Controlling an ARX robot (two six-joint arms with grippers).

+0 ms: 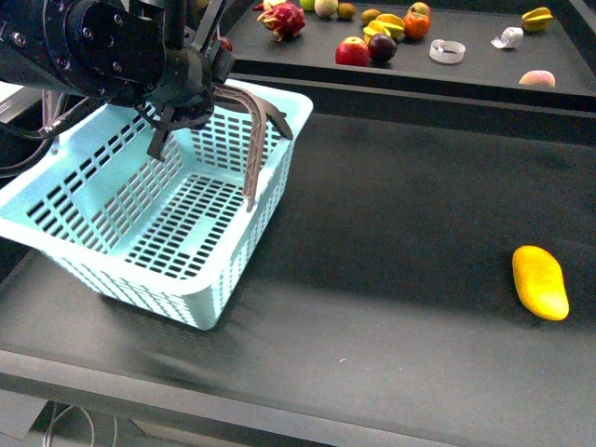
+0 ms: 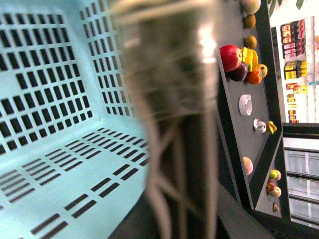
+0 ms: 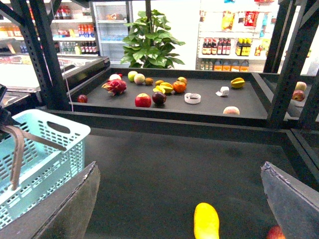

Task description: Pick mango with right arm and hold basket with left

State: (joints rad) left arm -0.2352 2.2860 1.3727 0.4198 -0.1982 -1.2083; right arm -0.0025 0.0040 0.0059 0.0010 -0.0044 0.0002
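The dark surface (image 1: pixel 391 279) was taken up on its left part by the turquoise basket (image 1: pixel 200 298), which was seen tilted, its grey-brown handles (image 1: pixel 253 158) raised toward the left gripper (image 1: pixel 182 121). That gripper was set right at the handles. It was clamped on them, though the handles were shown only as a blur in the left wrist view.

The right gripper (image 3: pixel 179 169) was seen only through its own camera, with its fingers (image 3: pixel 75 209) spread wide and nothing held between them.

The mango (image 1: pixel 540 282) was found lying flat at the right side of the surface, well apart from the basket and on the right arm's side. In the right wrist view it was placed ahead of the gripper, between the two fingers' lines, with its long axis pointed roughly along the approach. A closure across its narrow width was therefore judged to be what the pick called for.
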